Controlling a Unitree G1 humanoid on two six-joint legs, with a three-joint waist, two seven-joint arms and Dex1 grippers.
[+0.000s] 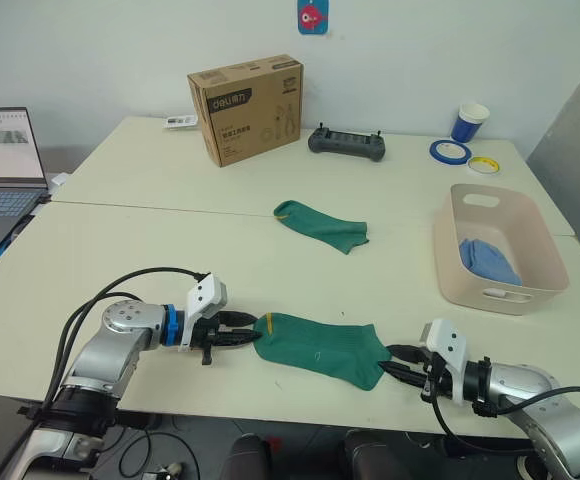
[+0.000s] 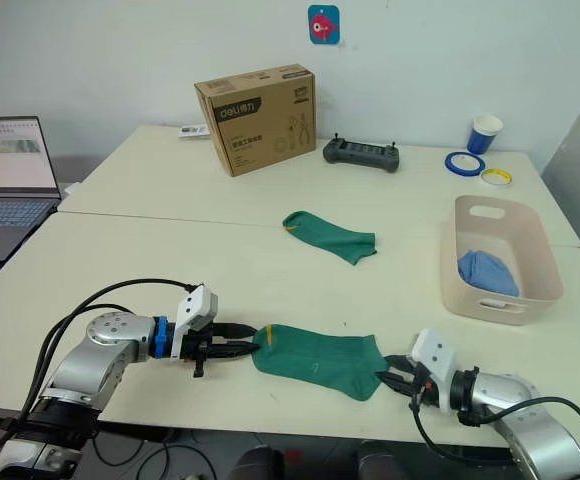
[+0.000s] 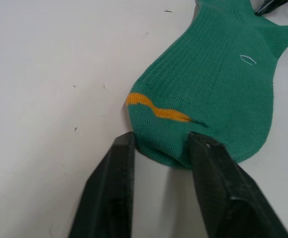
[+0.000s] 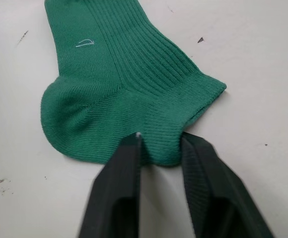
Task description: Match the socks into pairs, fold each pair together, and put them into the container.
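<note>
The near green sock (image 1: 320, 348) lies flat along the front edge of the desk (image 1: 170, 250), stretched between the two arms. The left pincer (image 1: 242, 336) has its two black fingers (image 3: 115, 188) set either side of the toe end, just past the yellow stripe, with the knit between them; the gap is still closing and the fabric is straddled rather than caught yet. The right pincer (image 1: 400, 362) does the same at the cuff end, its fingers (image 4: 120, 183) still closing on the ribbed edge. The second green sock (image 1: 322, 225) rests further back near the middle of the desk, well apart from the first. The container (image 1: 450, 262) stands at the right and already has a folded blue bundle (image 1: 488, 262) inside. The step in hand seems to be grasping and smoothing this sock where it lies. To do it well, both grips should take both layers of the knit, not just the top skin, and the arms should pull evenly so that the sock lies flat and does not bunch on the surface. The two socks should later lie squarely together, toe over toe and cuff over cuff, before any fold begins.
</note>
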